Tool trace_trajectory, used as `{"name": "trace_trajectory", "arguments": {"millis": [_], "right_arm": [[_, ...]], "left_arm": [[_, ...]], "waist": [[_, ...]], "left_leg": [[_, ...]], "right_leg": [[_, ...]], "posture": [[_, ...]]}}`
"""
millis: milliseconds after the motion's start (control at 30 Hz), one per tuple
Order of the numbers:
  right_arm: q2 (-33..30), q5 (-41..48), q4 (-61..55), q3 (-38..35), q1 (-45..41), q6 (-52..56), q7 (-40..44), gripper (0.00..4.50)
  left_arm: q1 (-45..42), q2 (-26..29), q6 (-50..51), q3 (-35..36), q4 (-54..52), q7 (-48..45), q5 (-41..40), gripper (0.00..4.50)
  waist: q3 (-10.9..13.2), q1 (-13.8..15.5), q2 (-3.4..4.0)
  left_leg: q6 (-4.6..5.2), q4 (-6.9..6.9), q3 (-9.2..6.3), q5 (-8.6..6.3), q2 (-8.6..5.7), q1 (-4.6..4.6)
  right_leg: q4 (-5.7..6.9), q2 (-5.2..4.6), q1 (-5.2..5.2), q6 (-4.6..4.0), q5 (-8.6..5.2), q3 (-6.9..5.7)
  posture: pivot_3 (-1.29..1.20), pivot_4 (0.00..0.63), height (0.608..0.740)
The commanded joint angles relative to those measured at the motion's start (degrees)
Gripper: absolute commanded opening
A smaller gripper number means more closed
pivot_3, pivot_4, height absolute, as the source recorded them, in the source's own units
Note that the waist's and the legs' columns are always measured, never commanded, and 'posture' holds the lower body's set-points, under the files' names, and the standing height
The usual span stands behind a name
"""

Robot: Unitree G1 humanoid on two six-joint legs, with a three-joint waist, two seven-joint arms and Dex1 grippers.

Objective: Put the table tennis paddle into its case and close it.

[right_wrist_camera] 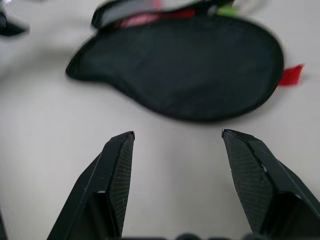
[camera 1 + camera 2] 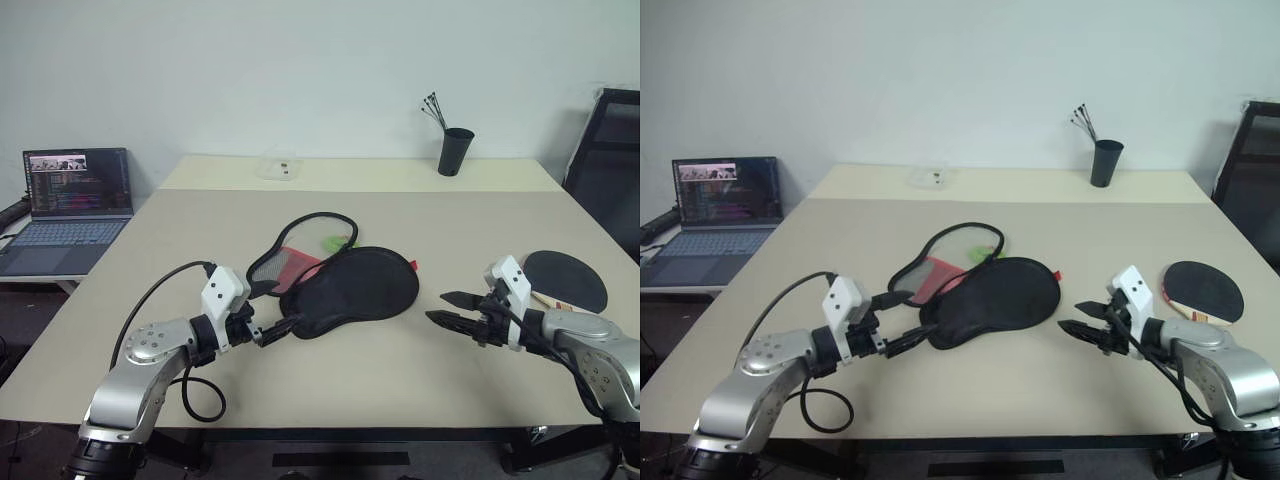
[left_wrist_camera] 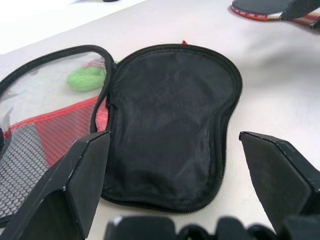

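Case (image 2: 350,285) lies unzipped near the middle of the beige worktop (image 2: 400,385), its black fabric half flat toward the right and its mesh half (image 2: 300,255) folded open to the left, showing a red panel and something small and green that may be a ball, though the mesh blurs it. Table tennis paddle (image 2: 566,280) rests black face up near the right edge of the worktop, well apart from the case. Left gripper (image 2: 277,330) hovers just beside the narrow end of the case, jaws spread wide and holding nothing. Right gripper (image 2: 445,308) hangs between case and paddle, jaws spread and empty, pointing toward the case. A black cup (image 2: 455,151) stands at the far side, and a laptop (image 2: 70,205) sits off to the left.
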Motion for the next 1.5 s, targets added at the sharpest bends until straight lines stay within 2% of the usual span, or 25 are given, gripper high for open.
{"name": "trace_trajectory", "arguments": {"millis": [33,167,267,333,367,567,667,867,1167,1367,1467,1500], "right_arm": [[2.1,1.9,-2.3,-0.8,-1.8,2.6,-3.6,3.04],[7.5,0.6,-1.2,2.3,-3.1,5.1,-9.8,3.04],[9.6,0.7,-0.7,3.0,-3.8,6.5,-11.7,3.58],[10.9,-0.4,1.0,2.6,-4.9,7.5,-14.8,4.29],[10.9,-0.6,2.2,2.4,-5.2,7.4,-15.0,4.5],[16.9,-1.3,8.0,0.3,-7.7,9.6,-21.9,4.5],[18.1,-3.2,10.3,0.1,-8.0,8.9,-24.6,4.5],[23.0,-2.2,10.4,-0.3,-8.6,10.1,-26.8,4.5],[30.3,-3.7,13.0,2.9,-12.9,9.1,-28.1,4.5],[32.7,-4.3,14.1,3.7,-14.1,8.3,-29.0,4.5],[33.6,-4.4,14.3,2.8,-14.1,8.4,-29.8,3.91],[33.8,-4.2,14.4,2.3,-14.0,8.8,-30.0,3.59]], "left_arm": [[-2.1,1.9,0.0,2.8,-0.1,-2.6,-2.6,4.5],[-3.2,6.6,-1.4,4.6,4.4,-7.9,-2.8,4.5],[-4.8,8.4,-3.6,4.2,8.6,-9.1,-1.0,4.5],[-6.9,8.7,-3.8,3.4,10.4,-9.9,-0.6,4.5],[-8.2,8.4,-3.8,2.5,11.1,-9.9,-0.1,4.5],[-12.5,8.2,-5.1,1.4,14.5,-11.4,1.7,4.5],[-13.0,8.3,-5.4,0.8,14.9,-12.2,2.4,4.5],[-13.7,8.5,-5.8,0.5,15.5,-13.4,3.0,4.5],[-14.5,8.3,-6.3,0.1,16.2,-14.1,3.8,4.5],[-14.2,7.8,-6.9,0.4,16.4,-14.2,4.2,4.5],[-13.7,7.5,-7.4,0.4,16.4,-14.0,4.3,4.5],[-13.6,7.4,-7.5,0.3,16.4,-13.9,4.4,4.5]], "waist": [[0.0,0.0,0.0],[0.0,-0.4,0.0],[0.0,-0.3,0.01],[0.0,-0.3,0.0],[0.0,-0.3,-0.01],[0.0,-0.2,-0.02],[0.0,-0.4,-0.02],[0.0,-0.9,-0.03],[0.0,-1.5,-0.03],[0.0,-1.5,-0.03],[0.0,-1.5,-0.03],[0.0,-1.5,-0.03]], "left_leg": [[0.0,0.0,0.01,0.0,0.0,0.0],[-0.04,-0.01,0.12,-0.02,0.02,0.01],[-0.03,-0.02,0.15,-0.02,0.04,0.0],[-0.03,-0.01,0.17,-0.02,0.04,-0.01],[-0.03,0.02,0.17,-0.02,0.04,-0.04],[-0.03,0.03,0.21,-0.02,0.06,-0.09],[-0.03,-0.01,0.38,-0.02,0.07,-0.26],[-0.03,0.02,0.44,-0.01,0.1,-0.36],[-0.02,0.04,0.5,-0.01,0.16,-0.35],[-0.02,0.04,0.57,-0.01,0.13,-0.35],[-0.02,0.04,0.59,-0.01,0.13,-0.35],[-0.02,0.04,0.59,-0.01,0.13,-0.35]], "right_leg": [[0.0,0.01,0.0,0.0,0.0,0.01],[0.02,0.06,-0.07,-0.01,0.0,0.12],[0.08,0.27,-0.14,-0.03,0.0,0.14],[0.09,0.27,-0.14,-0.04,0.01,0.18],[0.09,0.27,-0.15,-0.06,0.02,0.18],[0.1,0.31,-0.22,-0.09,0.04,0.24],[0.26,0.33,-0.57,-0.09,0.04,0.44],[0.31,0.37,-0.71,-0.09,0.06,0.53],[0.39,0.46,-0.78,-0.12,0.08,0.65],[0.38,0.44,-0.78,-0.12,0.09,0.73],[0.39,0.43,-0.79,-0.11,0.1,0.76],[0.39,0.43,-0.79,-0.12,0.1,0.76]], "posture": [[0.0,0.15,0.74],[0.0,0.15,0.74],[0.0,0.15,0.74],[0.0,0.15,0.74],[0.0,0.15,0.74],[0.0,0.15,0.74],[0.0,0.15,0.74],[0.0,0.15,0.74],[0.0,0.15,0.74],[0.0,0.15,0.74],[0.0,0.15,0.74],[0.0,0.15,0.74]]}}
